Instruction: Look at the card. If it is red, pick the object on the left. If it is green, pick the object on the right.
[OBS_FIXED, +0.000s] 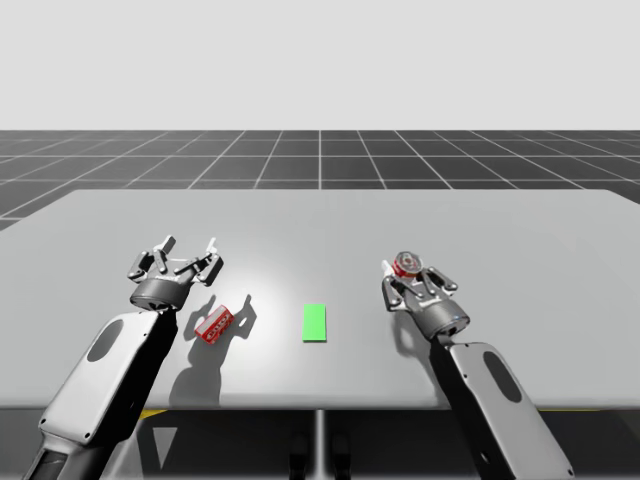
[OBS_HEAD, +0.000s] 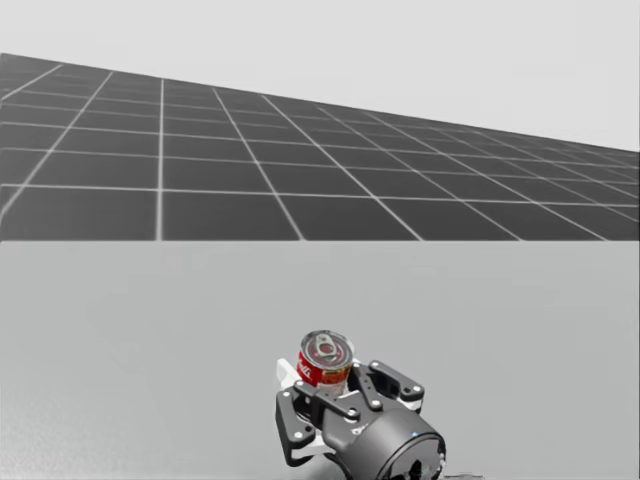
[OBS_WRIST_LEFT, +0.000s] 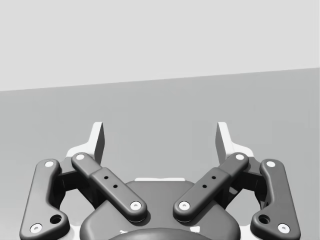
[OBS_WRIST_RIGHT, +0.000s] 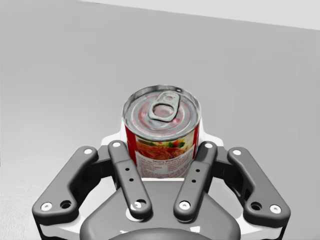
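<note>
Table (OBS_FIXED: 500, 225) grey, floor (OBS_FIXED: 320, 160) gridded; right hand (OBS_WRIST_RIGHT: 164, 149) grips red can (OBS_WRIST_RIGHT: 162, 120), left hand (OBS_WRIST_LEFT: 161, 139) open.

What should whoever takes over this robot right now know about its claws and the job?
Left claw: open, nothing between its fingers; the small red box lies on the table beside it.
Right claw: shut on the red can, a finger on each side.
Green card: flat on the table, between box and can.
Done: the card is green and the right-hand object is gripped.
Left: lift the can; I cannot tell if it is off the table yet.
</note>
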